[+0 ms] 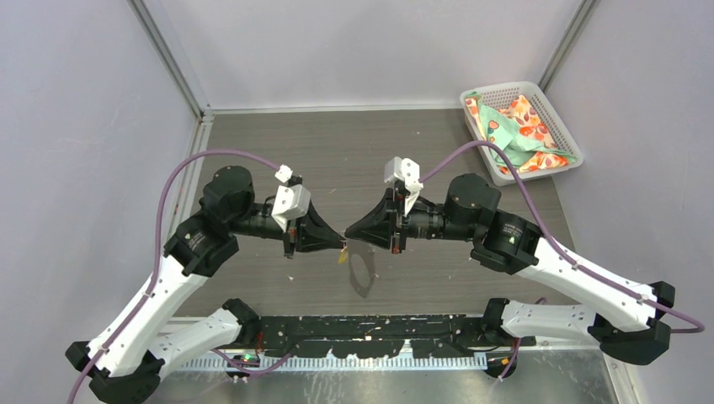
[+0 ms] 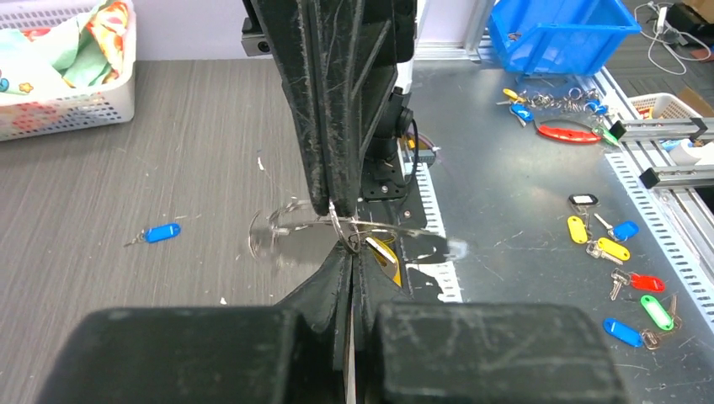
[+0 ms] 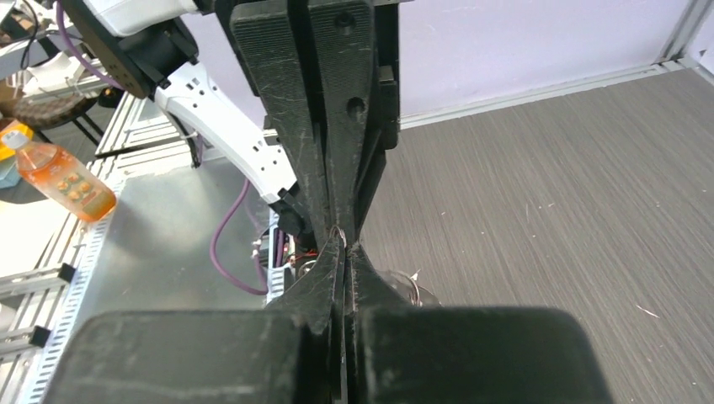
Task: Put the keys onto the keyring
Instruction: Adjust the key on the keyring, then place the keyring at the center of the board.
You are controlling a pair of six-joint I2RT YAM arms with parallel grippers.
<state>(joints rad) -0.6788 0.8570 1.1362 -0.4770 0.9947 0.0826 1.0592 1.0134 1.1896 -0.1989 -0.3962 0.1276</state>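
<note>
We find the top camera high above the near edge, looking down on the table. Wrist cameras, close behind left gripper and right gripper, face each other; all share their meeting.

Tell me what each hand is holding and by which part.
The left hand and right hand both pinch the keyring at its small metal fitting, tip to tip. The yellow key dangles just below.

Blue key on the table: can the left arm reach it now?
Probably not yet. The blue key lies in the open, but the left end effector is shut on the keyring, tip to tip with the right end effector.
</note>
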